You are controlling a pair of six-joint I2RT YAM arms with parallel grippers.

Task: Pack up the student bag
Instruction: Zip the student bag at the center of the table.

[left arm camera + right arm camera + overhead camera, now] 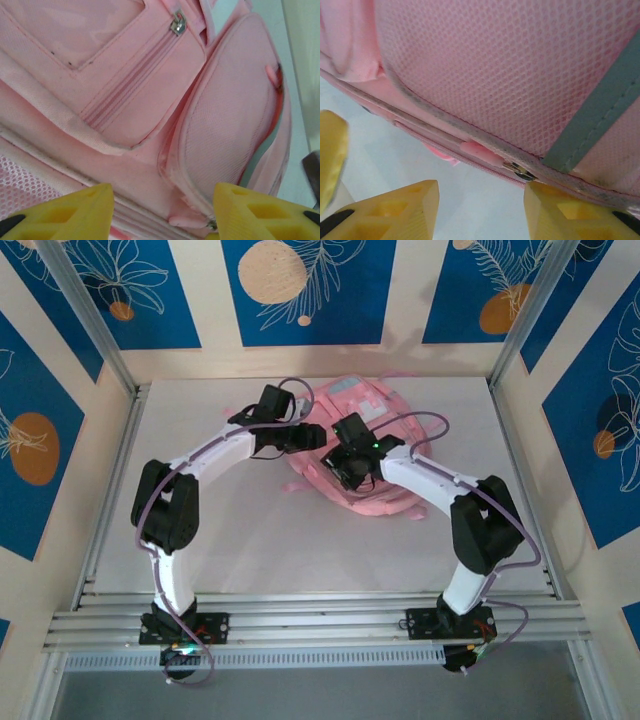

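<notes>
My left gripper (160, 216) and right gripper (481, 215) gape empty at the pink bag (372, 400). I fear the right pinching fabric, missing the zip pull (482, 152).

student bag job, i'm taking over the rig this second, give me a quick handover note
Left tool: open, holding nothing, over the bag's front pockets.
Right tool: open, holding nothing, at the bag's edge, close to a zip pull.
Bag: lying at the far middle of the table, both tools on it.
Done: nothing I can confirm; the bag's inside is hidden.
Left: probably grip the zip pull and open the bag, then pack.
</notes>
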